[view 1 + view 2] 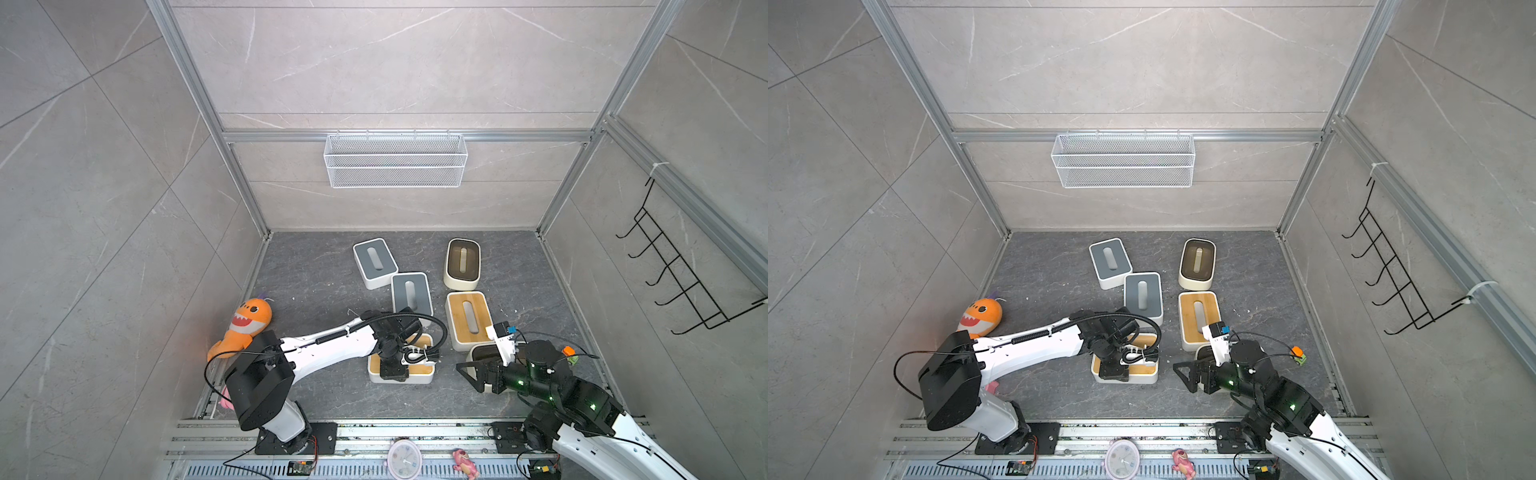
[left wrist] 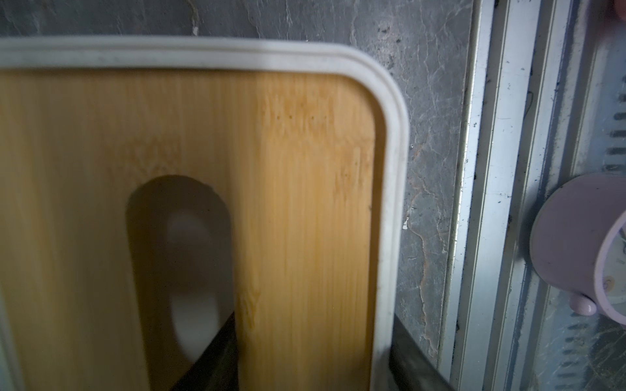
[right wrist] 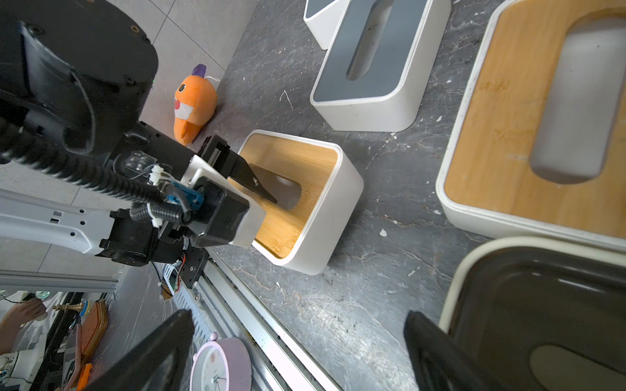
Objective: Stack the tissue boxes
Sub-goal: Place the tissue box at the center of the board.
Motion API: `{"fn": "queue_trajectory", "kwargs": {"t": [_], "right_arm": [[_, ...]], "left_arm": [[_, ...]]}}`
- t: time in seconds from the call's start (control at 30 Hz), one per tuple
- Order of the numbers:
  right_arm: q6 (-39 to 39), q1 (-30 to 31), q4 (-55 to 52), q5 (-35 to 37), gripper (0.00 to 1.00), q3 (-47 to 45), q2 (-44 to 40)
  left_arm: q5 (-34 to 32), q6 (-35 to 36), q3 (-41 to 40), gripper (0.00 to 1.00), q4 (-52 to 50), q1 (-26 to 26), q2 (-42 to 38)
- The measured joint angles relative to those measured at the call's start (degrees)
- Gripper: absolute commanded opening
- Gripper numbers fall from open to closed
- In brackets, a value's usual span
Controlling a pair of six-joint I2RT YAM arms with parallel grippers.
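Clamping the near bamboo-lidded tissue box [image 3: 315, 162], the left gripper [image 2: 311, 359] has one finger [image 2: 216, 352] down in the lid slot and the other outside the white long wall facing the front rail [image 2: 491, 203]. Right gripper [image 3: 298, 316]: jaws spread wide, holding nothing, raised beside a brown-lidded cream box [image 3: 542, 304]. Bare floor [image 1: 332, 395] lies left of and in front of the held box; a grey-lidded box [image 1: 419, 291] stands close behind.

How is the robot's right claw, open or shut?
Open. The right claw has its two fingers spread wide apart, with nothing held between them.
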Motion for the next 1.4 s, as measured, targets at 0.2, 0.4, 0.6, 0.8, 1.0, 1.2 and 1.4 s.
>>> {"fn": "queue_trajectory", "kwargs": {"t": [0.2, 0.4, 0.6, 0.8, 1.0, 1.2, 1.4], "right_arm": [[0.0, 0.0, 0.0, 0.0, 1.00, -0.2, 0.2], [0.0, 0.0, 0.0, 0.0, 1.00, -0.8, 0.2], [0.0, 0.0, 0.0, 0.0, 1.00, -0.8, 0.2], [0.0, 0.0, 0.0, 0.0, 1.00, -0.8, 0.2], [-0.1, 0.0, 0.0, 0.0, 1.00, -0.8, 0.5], [-0.1, 0.0, 0.0, 0.0, 1.00, -0.8, 0.5], [-0.2, 0.0, 0.0, 0.0, 1.00, -0.8, 0.5]], "left_arm": [[-1.3, 0.0, 0.9, 0.36, 0.7, 0.0, 2.3], [-1.9, -0.5, 1.6, 0.37, 1.5, 0.0, 4.4], [-2.2, -0.9, 2.2, 0.37, 2.7, 0.0, 5.3], [-2.4, -0.9, 2.9, 0.38, 3.2, 0.0, 6.4], [-2.8, -0.9, 3.2, 0.38, 3.2, 0.1, 6.8], [-2.7, -0.9, 3.7, 0.38, 3.8, 1.0, 7.0], [-2.6, -0.9, 3.7, 0.39, 4.0, 1.7, 7.0]]}}
